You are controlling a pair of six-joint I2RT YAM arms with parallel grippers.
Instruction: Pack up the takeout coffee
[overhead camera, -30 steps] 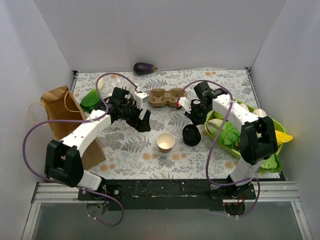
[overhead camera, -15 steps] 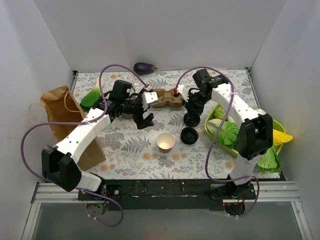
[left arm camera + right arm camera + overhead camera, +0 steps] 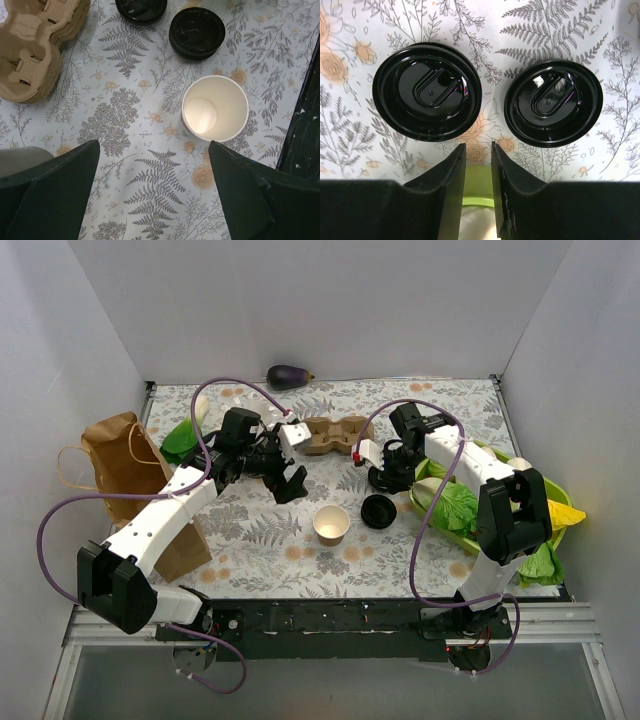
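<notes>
1. We see the cup [image 3: 331,525] upright on the table [image 3: 250,545], open, no lid, not packed.
2. Lids [image 3: 427,91] lie loose just past it. The right gripper [image 3: 478,147] hovers over them, jaws a narrow slit, empty.
3. Left gripper [image 3: 152,147] is wide, empty, short of the cup.
4. Carrier [image 3: 334,435] wells look empty. We judge nearly all remains.

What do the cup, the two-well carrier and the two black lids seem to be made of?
Cup: likely paper, matte, pale and smooth inside, with a thin rolled rim. Carrier: moulded pulp cardboard by its look, rough matte brown, soft edges. Lids: probably thin plastic, glossy black, with sharp light glints.
</notes>
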